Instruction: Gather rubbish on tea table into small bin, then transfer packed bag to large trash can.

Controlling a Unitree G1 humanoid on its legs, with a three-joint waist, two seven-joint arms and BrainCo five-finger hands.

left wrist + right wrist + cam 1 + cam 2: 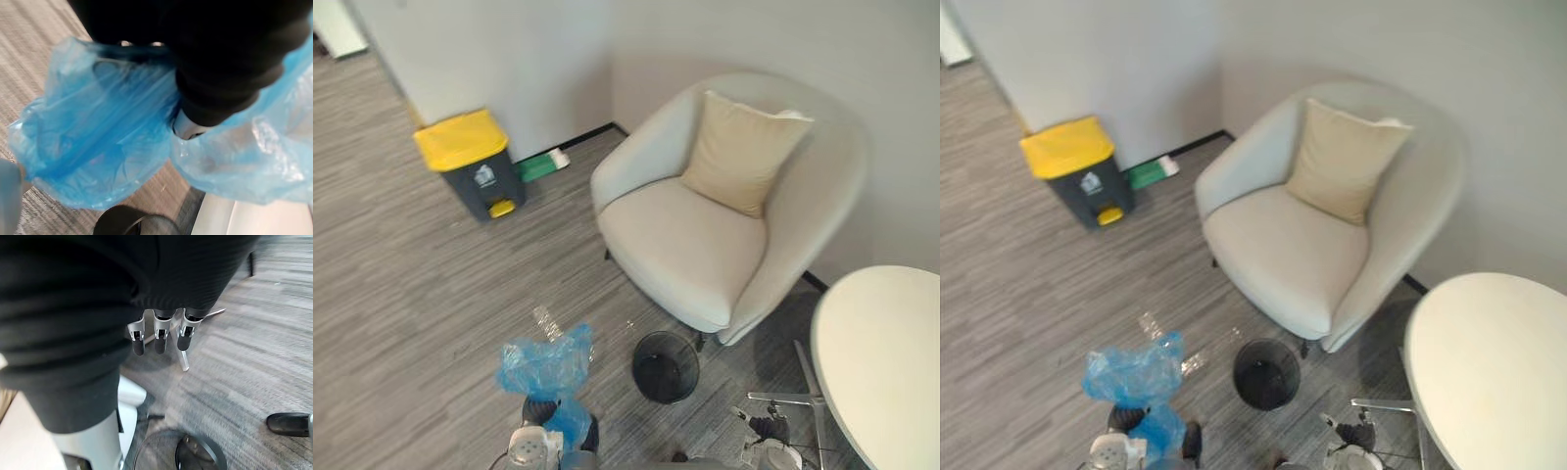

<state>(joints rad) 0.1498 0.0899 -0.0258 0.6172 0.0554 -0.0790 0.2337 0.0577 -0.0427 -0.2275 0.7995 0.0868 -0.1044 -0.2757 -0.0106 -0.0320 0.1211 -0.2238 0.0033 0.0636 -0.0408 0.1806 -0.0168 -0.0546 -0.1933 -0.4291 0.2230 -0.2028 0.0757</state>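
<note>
Blue plastic bag point(544, 364) beside black mesh bin point(640, 354) hides left hand point(220, 58) fingers, can't tell grip. Right hand point(159, 337) fingers hang straight, empty. Weak hold, you drop bag.

Grey striped floor point(401, 294); pale wall point(509, 59) — a cream armchair point(685, 255) with beige cushion point(739, 152) against it.

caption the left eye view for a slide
Blue bag at the left robot hand, black mesh bin beside, yellow-lidded trash can ahead

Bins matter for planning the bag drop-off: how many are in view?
2. The yellow-lidded trash can stands by the wall, left of the armchair; the small black bin sits on the floor in front of the armchair.
</note>
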